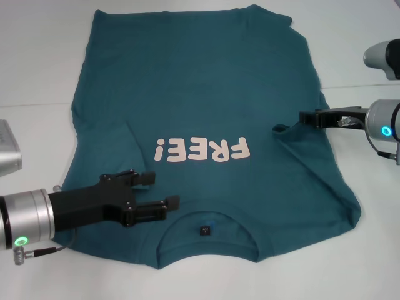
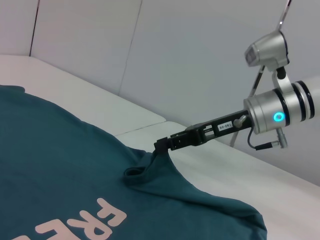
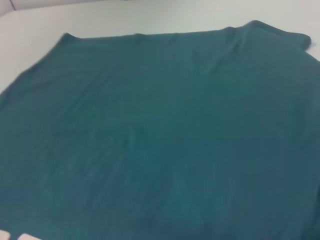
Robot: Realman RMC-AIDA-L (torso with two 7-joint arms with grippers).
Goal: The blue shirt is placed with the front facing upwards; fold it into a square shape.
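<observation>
One blue shirt (image 1: 206, 119) lies spread on the white tabletop (image 1: 37, 75), print side up, its pale pink "FREE!" print (image 1: 203, 150) reading upside down in the head view. The round collar (image 1: 209, 234) with its small dark neck tag (image 1: 204, 230) lies at the shirt's edge nearest the robot; the hem lies at the far edge. Both sleeves appear folded in over the body, leaving slanted creases on either side of the print.

Left tool (image 1: 164, 190): it sits over the shirt beside the collar, on the shirt's left shoulder area, with its two black fingers parted by a wide gap and nothing between them.

Right tool (image 1: 304, 118): at the shirt's right edge, level with the print, its fingers are closed narrowly on a small raised bunch of shirt fabric (image 2: 137, 170), seen most clearly from the left wrist view, where the cloth rises to the fingertips.

Beyond the shirt: the left arm's grey camera shows off the shirt's left edge, only partly in frame. A plain pale wall (image 2: 175, 45) stands behind the tabletop. Nothing lies on the shirt other than the two tools.
</observation>
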